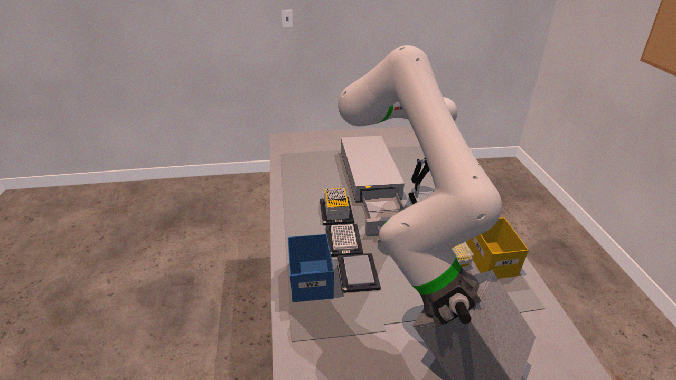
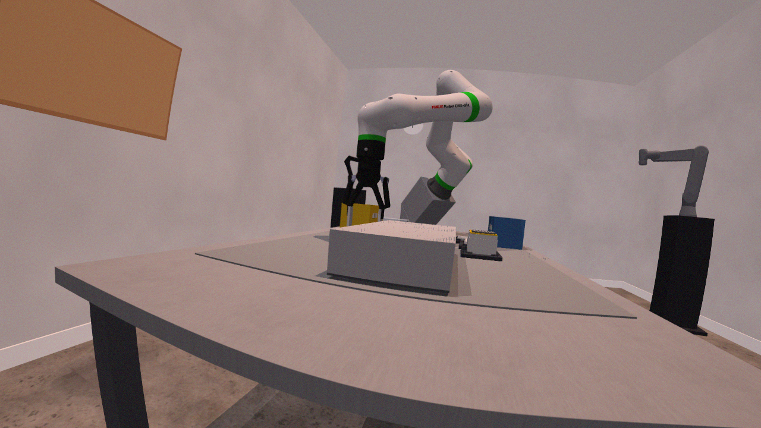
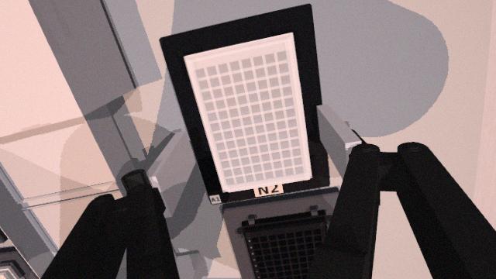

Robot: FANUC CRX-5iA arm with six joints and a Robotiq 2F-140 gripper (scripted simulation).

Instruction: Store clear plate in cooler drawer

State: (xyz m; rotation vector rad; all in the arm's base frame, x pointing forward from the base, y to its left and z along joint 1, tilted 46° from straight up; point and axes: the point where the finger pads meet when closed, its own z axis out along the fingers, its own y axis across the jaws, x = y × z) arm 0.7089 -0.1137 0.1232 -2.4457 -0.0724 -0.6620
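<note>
The clear plate (image 3: pixel 248 112), a white grid of wells without a lid, lies in the black nest marked N2 (image 3: pixel 268 190). My gripper (image 3: pixel 253 135) is open and empty, a little above the plate, with one finger on each long side. In the top view the gripper (image 1: pixel 418 181) hangs to the right of the cooler CD (image 1: pixel 371 162), and a corner of the plate (image 1: pixel 425 193) shows under it. The cooler's drawer (image 1: pixel 380 210) stands pulled out toward the arm's base and looks empty. Its lamp (image 1: pixel 368 187) glows amber. In the exterior view the gripper (image 2: pixel 365 204) is behind the cooler (image 2: pixel 390 255).
A yellow-topped tip box (image 1: pixel 336 202), a white well plate (image 1: pixel 343 236) and a lidded plate (image 1: pixel 358 270) stand in a row left of the drawer. The blue bin W2 (image 1: pixel 309 266) is at front left, the yellow bin W1 (image 1: pixel 500 245) at right. A dark rack (image 3: pixel 287 244) adjoins N2.
</note>
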